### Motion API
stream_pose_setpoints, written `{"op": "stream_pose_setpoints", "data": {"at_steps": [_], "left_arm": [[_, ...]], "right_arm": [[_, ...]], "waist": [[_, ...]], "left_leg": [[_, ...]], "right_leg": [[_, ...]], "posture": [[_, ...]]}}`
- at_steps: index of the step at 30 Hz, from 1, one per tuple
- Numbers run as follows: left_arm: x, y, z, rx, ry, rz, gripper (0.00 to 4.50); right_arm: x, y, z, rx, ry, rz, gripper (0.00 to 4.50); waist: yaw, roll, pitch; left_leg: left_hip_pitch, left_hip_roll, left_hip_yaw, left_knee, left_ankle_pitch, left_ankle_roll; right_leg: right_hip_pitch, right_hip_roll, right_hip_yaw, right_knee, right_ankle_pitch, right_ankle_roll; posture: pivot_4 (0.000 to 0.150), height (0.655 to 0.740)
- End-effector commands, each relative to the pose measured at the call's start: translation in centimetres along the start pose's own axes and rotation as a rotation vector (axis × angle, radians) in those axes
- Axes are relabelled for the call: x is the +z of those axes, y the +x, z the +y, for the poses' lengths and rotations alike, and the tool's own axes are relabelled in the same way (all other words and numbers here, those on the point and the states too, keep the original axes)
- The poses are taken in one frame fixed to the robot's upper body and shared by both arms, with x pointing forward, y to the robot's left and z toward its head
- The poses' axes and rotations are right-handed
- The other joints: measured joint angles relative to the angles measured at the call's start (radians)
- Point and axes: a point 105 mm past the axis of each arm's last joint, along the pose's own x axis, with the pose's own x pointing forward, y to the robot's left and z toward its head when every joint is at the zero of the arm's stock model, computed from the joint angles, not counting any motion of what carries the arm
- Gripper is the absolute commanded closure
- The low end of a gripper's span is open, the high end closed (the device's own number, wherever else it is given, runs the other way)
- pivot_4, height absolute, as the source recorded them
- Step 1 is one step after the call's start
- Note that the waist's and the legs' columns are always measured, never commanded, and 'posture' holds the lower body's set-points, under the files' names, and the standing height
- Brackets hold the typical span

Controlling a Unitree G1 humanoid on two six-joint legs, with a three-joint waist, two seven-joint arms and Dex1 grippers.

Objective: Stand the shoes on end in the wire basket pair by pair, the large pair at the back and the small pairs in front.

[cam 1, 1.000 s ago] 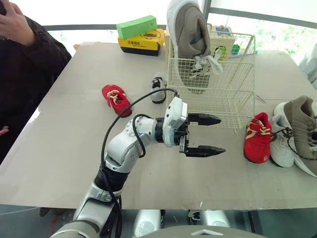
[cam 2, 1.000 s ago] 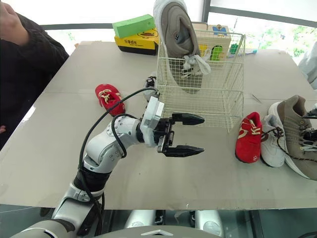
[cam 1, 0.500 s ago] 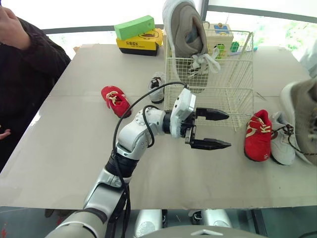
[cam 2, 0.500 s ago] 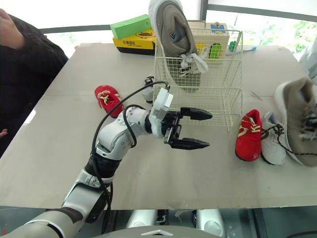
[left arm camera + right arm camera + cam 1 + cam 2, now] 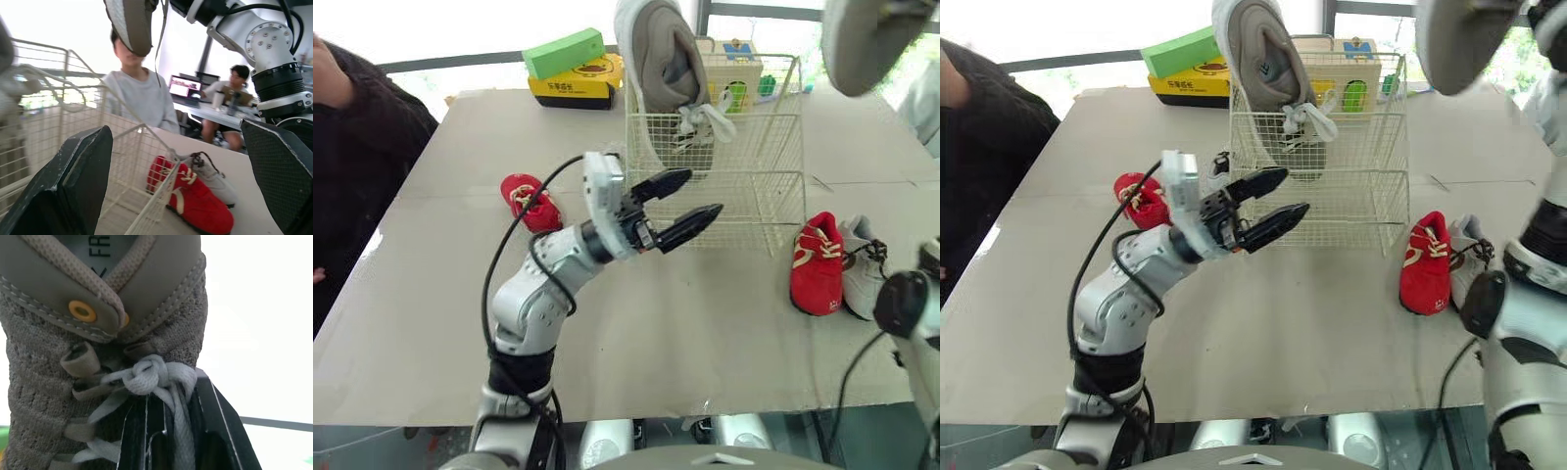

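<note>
Left gripper (image 5: 703,192) hovers wide open and empty, pointing at the wire basket (image 5: 744,186) by the far edge of the bench (image 5: 705,323). One large grey shoe (image 5: 658,61) stands inside, long axis vertical, toe down. Right gripper (image 5: 168,435) is clamped on the second large grey shoe (image 5: 864,39), aloft near the far right corner.

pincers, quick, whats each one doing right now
left pincer: open, holding nothing
right pincer: closed on the big grey shoe, held up high

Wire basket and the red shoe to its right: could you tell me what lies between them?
Bare table lies between the wire basket and red shoe, shown in the left eye view.
</note>
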Motion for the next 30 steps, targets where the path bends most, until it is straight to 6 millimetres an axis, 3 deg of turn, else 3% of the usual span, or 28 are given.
{"op": "stream_pose_setpoints", "data": {"at_steps": [1, 7, 13, 19, 26, 30], "left_arm": [[2.0, -1.6, -0.5, 0.064, 0.057, -0.052, 0.0], [3.0, -3.7, -1.2, 0.134, 0.115, -0.05, 0.0], [4.1, -5.0, -2.0, 0.145, 0.162, -0.038, 0.0], [3.9, -4.9, -1.9, 0.163, 0.178, -0.024, 0.0], [3.4, -5.6, -1.6, 0.175, 0.188, -0.012, 0.0], [3.3, -6.2, -1.5, 0.175, 0.196, -0.006, 0.0]], "right_arm": [[0.9, 2.2, 1.9, 0.024, 0.027, -0.136, 4.46], [-3.4, 3.3, 4.3, 0.061, -0.062, -0.129, 4.46], [-7.3, 1.7, 4.4, 0.04, -0.098, -0.095, 4.46], [-10.7, -0.6, 4.2, 0.006, -0.109, -0.017, 4.46], [-11.2, -2.0, 2.0, -0.107, -0.179, 0.034, 4.46], [-10.5, -1.8, 2.8, -0.085, -0.199, 0.043, 4.46]], "waist": [[0.012, 0.0, 0.0], [0.022, -0.001, 0.001], [0.02, -0.003, 0.0], [0.016, -0.003, -0.001], [0.017, -0.008, -0.004], [0.017, -0.007, -0.004]], "left_leg": [[-0.002, 0.0, 0.0, 0.0, 0.001, -0.001], [-0.006, -0.001, -0.001, 0.0, 0.0, -0.001], [-0.013, -0.001, -0.003, 0.001, 0.001, -0.001], [-0.003, -0.001, -0.002, 0.002, 0.001, -0.002], [0.004, -0.001, -0.002, 0.001, 0.0, 0.0], [0.001, 0.0, -0.002, 0.001, 0.001, -0.002]], "right_leg": [[-0.001, 0.0, 0.0, 0.0, 0.0, 0.0], [-0.003, -0.002, 0.0, -0.004, 0.0, 0.0], [-0.008, -0.003, -0.001, -0.002, 0.0, 0.0], [-0.001, -0.003, -0.001, 0.0, 0.0, 0.0], [0.005, -0.004, -0.001, 0.0, -0.001, -0.002], [0.002, -0.004, 0.0, 0.0, 0.0, -0.001]], "posture": [[0.15, 0.74], [0.15, 0.74], [0.15, 0.74], [0.15, 0.74], [0.15, 0.74], [0.15, 0.74]]}}
